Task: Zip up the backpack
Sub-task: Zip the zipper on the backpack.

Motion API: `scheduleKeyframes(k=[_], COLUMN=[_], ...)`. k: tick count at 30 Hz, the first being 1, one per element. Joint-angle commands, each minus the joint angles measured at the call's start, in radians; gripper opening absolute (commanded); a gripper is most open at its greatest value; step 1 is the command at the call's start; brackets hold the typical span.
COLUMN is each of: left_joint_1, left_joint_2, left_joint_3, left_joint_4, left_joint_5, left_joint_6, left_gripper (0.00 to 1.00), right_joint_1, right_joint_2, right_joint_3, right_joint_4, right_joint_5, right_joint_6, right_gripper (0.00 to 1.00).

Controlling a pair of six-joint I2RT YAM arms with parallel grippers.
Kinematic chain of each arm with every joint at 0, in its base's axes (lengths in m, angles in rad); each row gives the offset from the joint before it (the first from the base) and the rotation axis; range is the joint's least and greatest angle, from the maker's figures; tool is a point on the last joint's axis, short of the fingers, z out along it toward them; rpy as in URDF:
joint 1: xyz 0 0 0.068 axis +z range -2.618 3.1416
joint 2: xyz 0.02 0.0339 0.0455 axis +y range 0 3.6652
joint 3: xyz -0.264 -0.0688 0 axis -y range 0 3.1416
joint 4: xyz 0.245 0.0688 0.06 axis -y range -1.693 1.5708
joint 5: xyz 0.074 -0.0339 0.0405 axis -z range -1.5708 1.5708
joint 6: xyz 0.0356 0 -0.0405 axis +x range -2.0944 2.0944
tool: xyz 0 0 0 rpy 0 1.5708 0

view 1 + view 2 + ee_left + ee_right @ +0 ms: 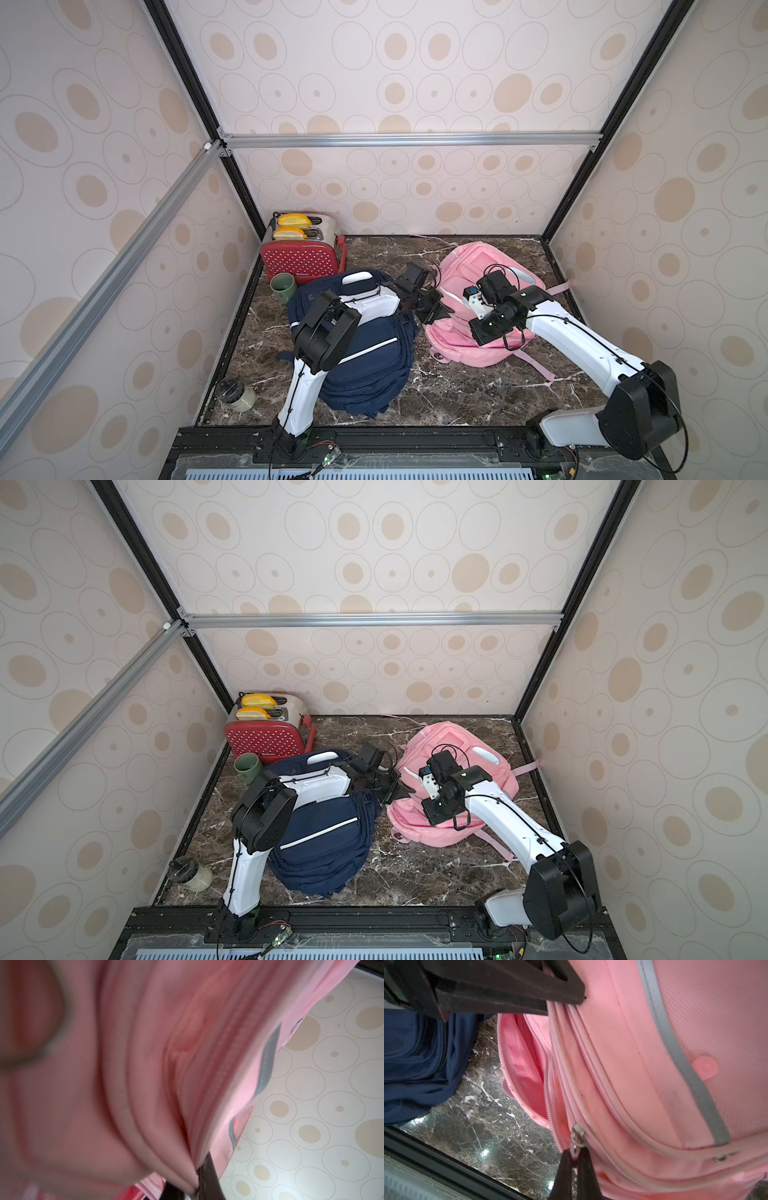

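Sitting nearest the front rail, a lidded jar (237, 397) is off to the robot's left, well apart from the work. Next back is a navy backpack (365, 365), lying flat under the left arm and not involved.

The pink backpack (469, 257) lies further back on the marble surface (457, 395), toward the robot's right, just beside the navy one. Both hands are on it. The right hand (574, 1159) is pinched tight on the zipper pull (574, 1152), with the metal slider (578, 1135) just past its tips. The open compartment (525, 1068) gapes beyond the slider, lining showing. The left hand (194, 1187) is clamped on a fold of pink fabric at the far end of that gap. Its own wrist view is blurred, so the fold is probably the edge beside the zip track, not the track itself.

The step in hand looks like the start of the pull, with most of the zip left to close. To do it well:
- The left hand should hold the fabric taut as an anchor.
- The right hand should draw the slider along the curve of the teeth toward that anchor, not lift it away.
- The thin pull could slip, or loose lining could jam.

A green mug (283, 286) and a red toaster (301, 259) stand at the back left corner.
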Motion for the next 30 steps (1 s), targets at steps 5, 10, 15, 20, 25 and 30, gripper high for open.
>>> scheduleKeyframes(k=[5,10,15,20,25,30], left_joint_1=[0.083,0.195,0.261,0.279,0.278,0.278], left_joint_2=[-0.072,-0.079,-0.09,-0.084,-0.121,-0.175], left_joint_3=[-0.096,-0.04,-0.025,0.022,0.005,-0.067], left_joint_4=[-0.06,-0.167,-0.128,-0.121,-0.12,-0.095], left_joint_5=[-0.054,-0.024,0.022,0.092,0.178,0.22], left_joint_6=[0.083,0.201,0.185,0.192,0.238,0.264], left_gripper=[0.0,0.0,0.0,0.0,0.0,0.0], right_joint_1=[-0.122,-0.183,-0.183,-0.224,-0.321,-0.428], right_joint_2=[0.009,0.032,0.03,0.053,0.201,0.309], right_joint_3=[-0.028,-0.005,-0.007,-0.003,0.083,0.152], right_joint_4=[-0.051,-0.09,-0.114,-0.087,-0.045,0.118], right_joint_5=[0.117,0.158,0.167,0.289,0.354,0.41], right_joint_6=[-0.086,-0.159,-0.185,-0.216,-0.241,-0.293], right_gripper=[0.0,0.0,0.0,0.0,0.0,0.0])
